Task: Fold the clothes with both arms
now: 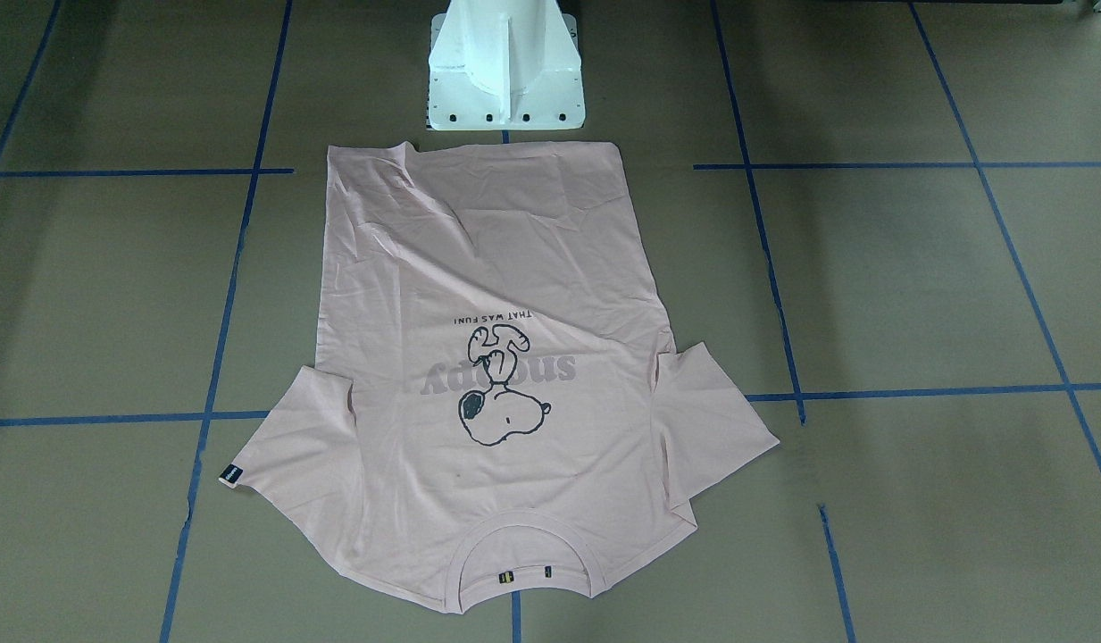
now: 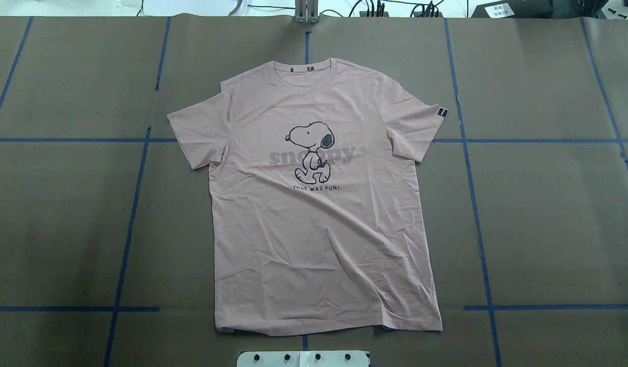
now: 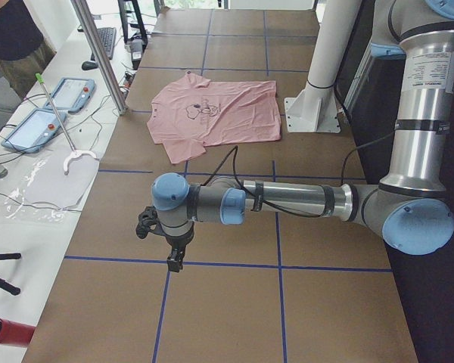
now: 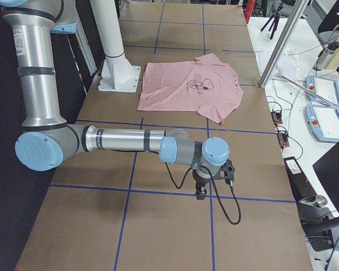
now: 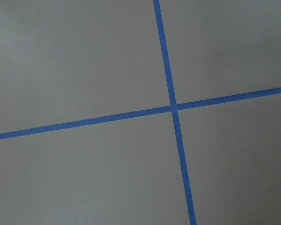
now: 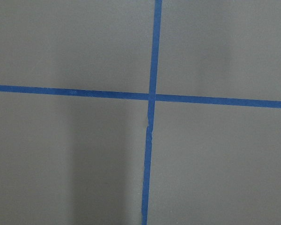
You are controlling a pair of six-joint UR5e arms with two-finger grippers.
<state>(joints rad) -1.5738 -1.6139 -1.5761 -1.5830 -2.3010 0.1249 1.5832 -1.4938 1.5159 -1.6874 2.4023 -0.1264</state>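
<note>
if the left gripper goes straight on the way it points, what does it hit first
Probably the bare table, near a blue tape cross: the left gripper points down at it. The T-shirt lies well aside.

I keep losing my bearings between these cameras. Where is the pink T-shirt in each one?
Front-facing: T-shirt in the centre, neck at bottom.
Overhead: T-shirt in the centre, neck at top.
Exterior left: T-shirt upper middle.
Exterior right: T-shirt upper middle.
Wrist views: not in either.
Shared landmark: white pedestal beside the hem.
</note>
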